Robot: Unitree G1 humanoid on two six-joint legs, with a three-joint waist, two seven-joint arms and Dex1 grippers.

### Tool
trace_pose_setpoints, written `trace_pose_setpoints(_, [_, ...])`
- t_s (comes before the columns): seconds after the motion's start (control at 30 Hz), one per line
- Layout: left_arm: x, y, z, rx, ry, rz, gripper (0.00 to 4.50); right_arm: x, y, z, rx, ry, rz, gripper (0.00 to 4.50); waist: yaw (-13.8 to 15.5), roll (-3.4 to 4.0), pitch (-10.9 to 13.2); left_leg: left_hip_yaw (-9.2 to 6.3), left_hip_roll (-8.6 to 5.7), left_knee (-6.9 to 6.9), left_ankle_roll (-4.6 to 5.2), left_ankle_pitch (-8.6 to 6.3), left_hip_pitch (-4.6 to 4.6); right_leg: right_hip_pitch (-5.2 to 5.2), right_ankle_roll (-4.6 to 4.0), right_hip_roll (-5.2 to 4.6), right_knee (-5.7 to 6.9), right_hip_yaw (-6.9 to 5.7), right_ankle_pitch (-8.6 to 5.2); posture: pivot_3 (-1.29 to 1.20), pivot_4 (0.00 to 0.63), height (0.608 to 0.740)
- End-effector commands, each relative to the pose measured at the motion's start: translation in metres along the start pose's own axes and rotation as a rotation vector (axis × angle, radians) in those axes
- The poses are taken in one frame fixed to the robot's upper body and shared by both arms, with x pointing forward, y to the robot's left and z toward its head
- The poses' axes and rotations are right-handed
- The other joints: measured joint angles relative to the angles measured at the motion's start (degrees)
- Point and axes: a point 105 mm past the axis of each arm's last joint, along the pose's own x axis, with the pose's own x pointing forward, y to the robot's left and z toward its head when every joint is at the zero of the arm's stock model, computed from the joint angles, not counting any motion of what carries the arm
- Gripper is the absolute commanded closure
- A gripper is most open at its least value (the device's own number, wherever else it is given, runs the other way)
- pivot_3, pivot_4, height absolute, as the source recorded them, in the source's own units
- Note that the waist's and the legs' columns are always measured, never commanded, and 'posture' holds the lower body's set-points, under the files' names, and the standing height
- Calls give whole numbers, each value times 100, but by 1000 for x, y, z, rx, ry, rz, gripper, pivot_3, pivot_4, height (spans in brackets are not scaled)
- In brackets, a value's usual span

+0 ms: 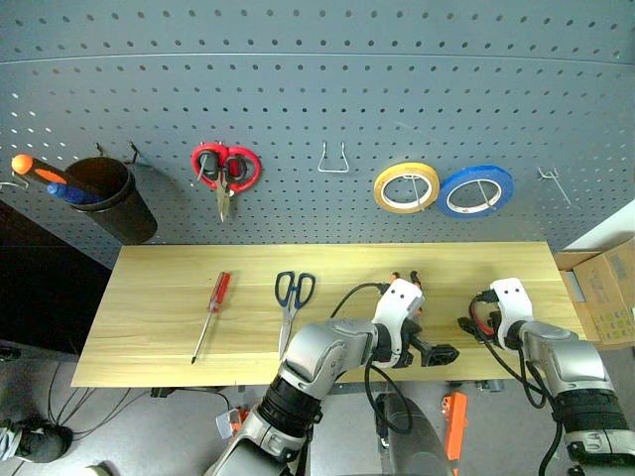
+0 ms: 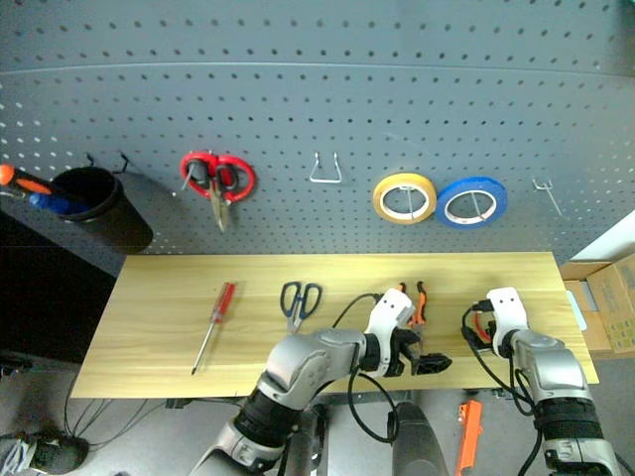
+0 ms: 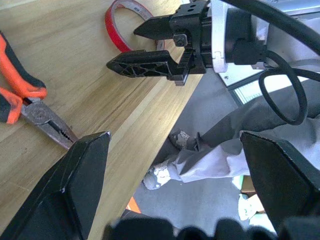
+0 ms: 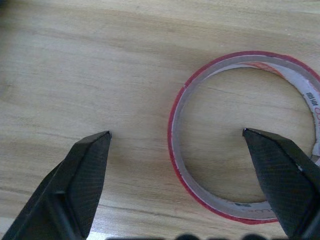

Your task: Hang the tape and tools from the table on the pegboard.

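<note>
Behind our table (image 1: 159, 297), a black cup (image 1: 114, 198) holds seemingly two screwdrivers; our left gripper (image 1: 444, 353) and right gripper (image 3: 132, 45) gape, empty.

Red-handled scissors (image 1: 225, 171) hang blades-down, well above and beyond both sets of jaws, off toward the left. Further left there's a round black cup (image 1: 111, 198) holding an orange-topped screwdriver (image 1: 40, 172) and something blue. A yellow ring of tape (image 1: 406, 186) and a blue ring of tape (image 1: 476, 190) hang just beside each other, straight up past the jaws. Brown cardboard boxes (image 1: 603, 293) sit out right of the right jaws.
</note>
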Motion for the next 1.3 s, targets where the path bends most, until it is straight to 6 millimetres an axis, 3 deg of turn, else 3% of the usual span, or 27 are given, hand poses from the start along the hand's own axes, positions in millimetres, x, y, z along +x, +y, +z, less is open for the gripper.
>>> trace_pose_setpoints(0.03, [3, -18, 13, 0, -56, -65, 0, 1, 0, -12, 47, 42, 13, 1223, -3, 0, 1, 0, 0, 0, 0, 0, 0, 0, 0, 0, 0, 0, 0, 22, 341, 740])
trace_pose_setpoints(0.33, [4, -18, 17, -5, -67, -62, 0, 1, 7, -2, 57, 23, 34, 4326, -3, 0, 8, -1, 1, -1, 0, 0, 0, 0, 1, 0, -1, -1, 0, 17, 337, 740])
trace_pose_setpoints(0.37, [5, -19, 17, -6, -69, -64, 0, 1, 7, -2, 57, 22, 35, 4446, -3, -1, 10, -1, 1, -1, -1, 0, 0, -1, 1, 0, -1, -1, 0, 15, 334, 740])
trace_pose_setpoints(0.63, [7, -18, 23, 16, -82, -62, 0, -4, -1, 0, 47, 10, -5, 4446, -1, 1, 11, -1, 0, -2, -1, 0, -2, -2, 2, 0, -3, -1, 1, -2, 314, 740])
trace_pose_setpoints(0.8, [7, -23, 41, 114, -150, -59, 0, -13, -3, 3, -1, -36, -58, 4446, 7, 13, 4, -2, -1, -1, -3, 1, -14, -12, 3, -3, -3, -2, 1, -24, 281, 740])
trace_pose_setpoints(0.93, [2, -34, 66, 259, -255, -69, 0, -34, -7, 16, -41, -146, -167, 4446, 15, 46, -15, 10, -3, 9, -32, 18, -68, -79, 14, -14, 11, 10, 9, -60, 243, 740])
trace_pose_setpoints(1.03, [-11, -42, 94, 293, -416, -108, 0, -66, -7, 31, -62, -273, -328, 4446, 2, 82, -39, 14, -1, 10, -34, 18, -79, -95, 15, -19, 12, 12, 9, -108, 213, 740])
trace_pose_setpoints(1.17, [-13, -40, 104, 350, -427, -124, 0, -93, -2, 49, -25, -433, -423, 4446, -28, 115, -123, 18, -9, 14, -36, 20, -84, -98, 18, -17, 12, 11, 11, -167, 176, 740])
trace_pose_setpoints(1.3, [-25, -46, 116, 260, -437, -249, 0, -117, 4, 65, -1, -556, -481, 4446, -120, 169, -244, 20, -10, 31, -36, 20, -84, -96, 23, -13, 17, 12, 14, -214, 144, 740])
